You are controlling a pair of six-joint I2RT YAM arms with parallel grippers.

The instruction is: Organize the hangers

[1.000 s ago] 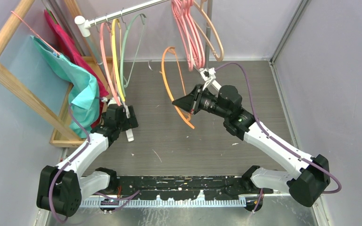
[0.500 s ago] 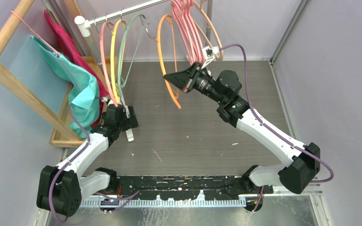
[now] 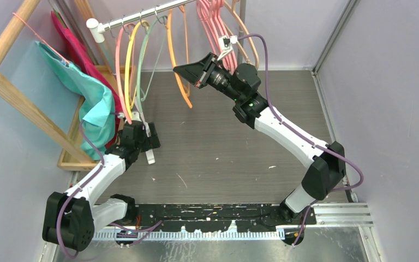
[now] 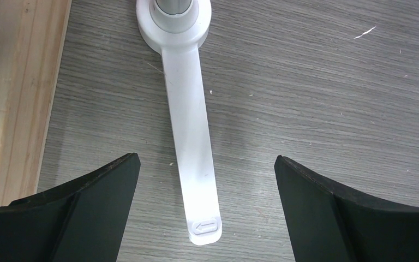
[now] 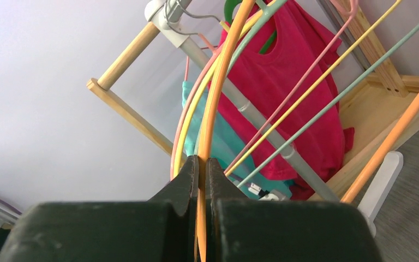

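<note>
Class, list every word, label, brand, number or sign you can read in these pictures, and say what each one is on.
Arrow mark: a raised arrow pointing left inside a rounded frame, with no letters, on the near tip of the white foot in the left wrist view.
Words, brands, numbers: none can be read. The hangers and the rail show no print.

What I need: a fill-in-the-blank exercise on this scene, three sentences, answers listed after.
The right end effector is shut on the thin ____ hanger.
The left end effector holds its jaws ____ above the white rack foot.
The silver rail has an end cap coloured ____.
Missing words: orange; open; white.
</note>
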